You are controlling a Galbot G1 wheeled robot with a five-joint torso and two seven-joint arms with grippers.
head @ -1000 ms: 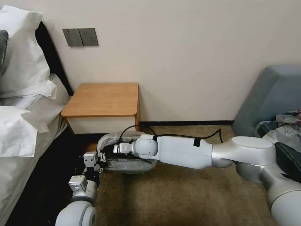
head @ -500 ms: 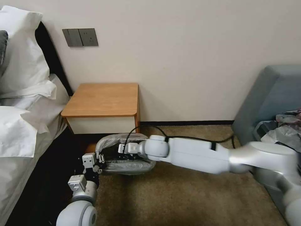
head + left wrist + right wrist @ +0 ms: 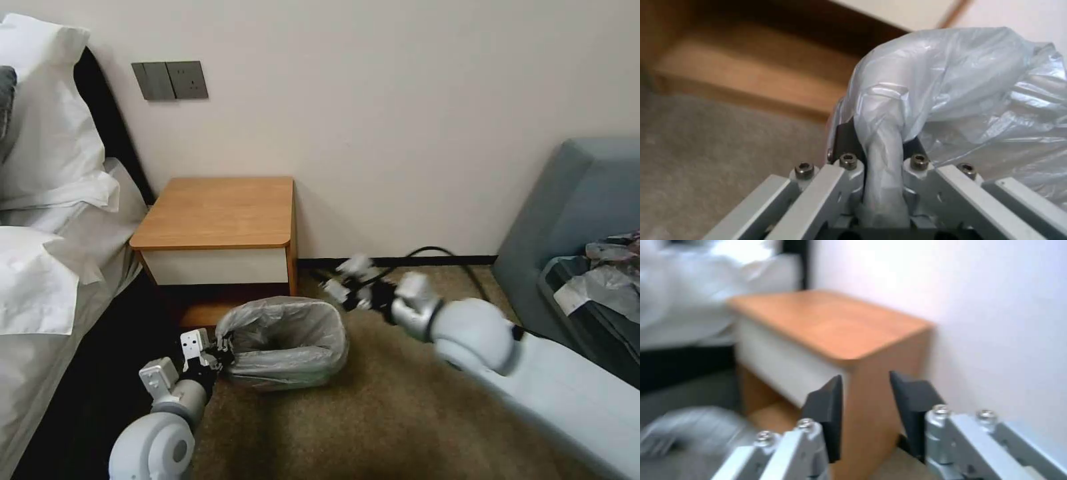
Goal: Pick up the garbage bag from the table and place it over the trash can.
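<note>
The garbage bag (image 3: pixel 283 320), grey and wrinkly, is spread over the mouth of the trash can (image 3: pixel 293 375), which is held over the carpet in front of the table (image 3: pixel 217 213) and shows faintly through the plastic. At the can's left side my left gripper (image 3: pixel 217 347) is shut on a fold of the bag's edge; the left wrist view shows the garbage bag (image 3: pixel 960 83) pinched in the left gripper (image 3: pixel 880 148). My right gripper (image 3: pixel 347 280) hovers, blurred, right of the can near the wall. The right wrist view shows the right gripper (image 3: pixel 865 378) open and empty, facing the table (image 3: pixel 840 326).
A bed with white pillows (image 3: pixel 47 167) runs along the left. A grey sofa (image 3: pixel 580 200) with a pale plastic heap and dark cloth (image 3: pixel 600 280) stands at the right. A black cable (image 3: pixel 440 257) loops by the skirting. Open carpet (image 3: pixel 347 427) lies in front.
My right arm has come out of the can and swung right, toward the wall, leaving the can's lined mouth in view. The left gripper keeps its hold on the bag's edge.
</note>
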